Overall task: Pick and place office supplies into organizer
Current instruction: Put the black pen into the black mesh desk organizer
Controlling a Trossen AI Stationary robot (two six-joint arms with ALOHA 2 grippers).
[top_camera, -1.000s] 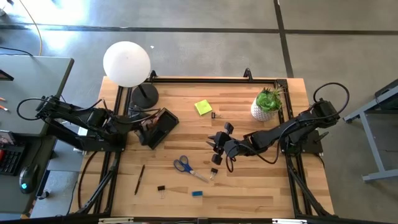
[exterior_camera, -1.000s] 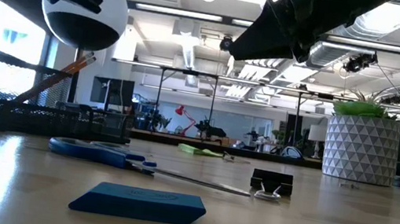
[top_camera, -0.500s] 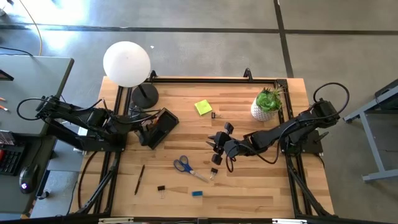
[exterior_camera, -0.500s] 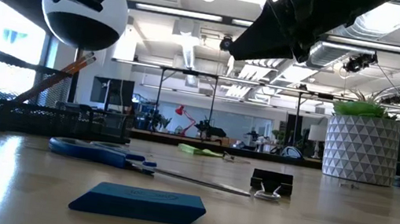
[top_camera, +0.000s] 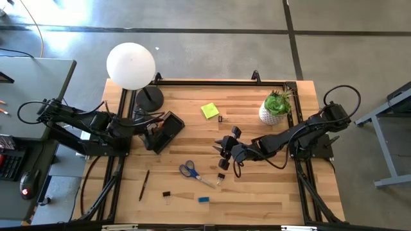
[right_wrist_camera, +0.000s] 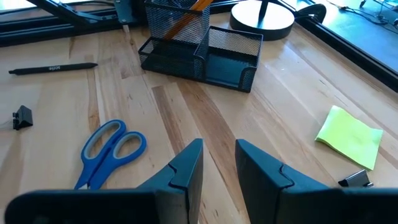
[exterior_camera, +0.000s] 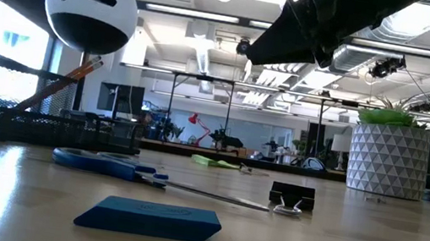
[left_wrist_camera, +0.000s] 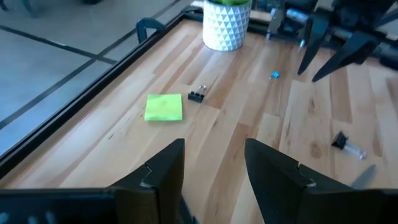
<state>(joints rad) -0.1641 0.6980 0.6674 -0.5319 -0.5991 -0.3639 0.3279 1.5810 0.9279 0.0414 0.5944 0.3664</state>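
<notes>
The black mesh organizer (top_camera: pixel 169 129) (right_wrist_camera: pixel 205 55) sits left of the table's middle, with an orange pencil (right_wrist_camera: pixel 194 9) leaning in it. My left gripper (top_camera: pixel 154 135) (left_wrist_camera: pixel 213 167) hovers open at the organizer. My right gripper (top_camera: pixel 225 149) (right_wrist_camera: pixel 219 163) hangs open above the table's middle, touching nothing. Blue-handled scissors (top_camera: pixel 192 172) (right_wrist_camera: pixel 109 151) lie flat near it, with a binder clip (top_camera: pixel 220 178) beside their tips. The yellow sticky pad (top_camera: pixel 209 110) (left_wrist_camera: pixel 163 107) and another clip (top_camera: pixel 220 118) lie farther back. A pen (top_camera: pixel 144 185), a third clip (top_camera: pixel 166 194) and the blue eraser (top_camera: pixel 203 199) (exterior_camera: pixel 149 218) lie near the front edge.
A white globe lamp (top_camera: pixel 131 65) stands on its round black base (top_camera: pixel 149 98) at the far left. A potted green plant (top_camera: pixel 276 108) stands at the far right. A black frame rail (top_camera: pixel 212 81) runs along the far edge. Bare wood lies right of the eraser.
</notes>
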